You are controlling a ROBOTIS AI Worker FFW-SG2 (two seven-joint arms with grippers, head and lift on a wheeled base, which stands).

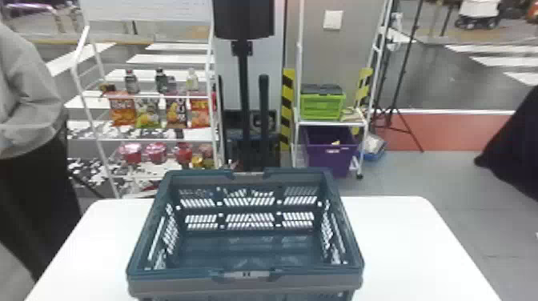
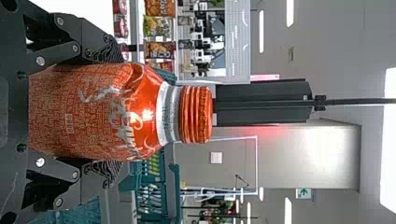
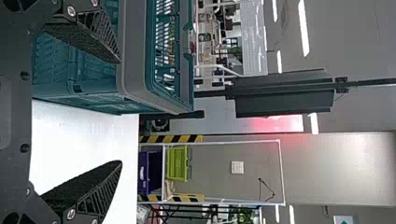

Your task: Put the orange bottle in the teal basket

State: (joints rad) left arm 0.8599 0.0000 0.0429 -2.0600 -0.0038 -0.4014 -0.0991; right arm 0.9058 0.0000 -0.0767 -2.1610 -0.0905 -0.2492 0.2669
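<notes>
On my left wrist view the left gripper (image 2: 114, 112) is clamped around the orange bottle (image 2: 93, 116), upright, cap up. The right wrist view shows my right gripper (image 3: 119, 112) spread apart near the teal basket (image 1: 180, 274). From the head view I see down to its floor; it sits on the white table (image 1: 404, 240). Snack bags (image 1: 122, 110) hang far left; a green crate (image 1: 322, 107) stands just right of centre.

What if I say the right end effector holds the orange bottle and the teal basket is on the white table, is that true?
Wrong side: the left end effector holds the orange bottle, as the left wrist view shows. The teal basket is on the white table.
</notes>
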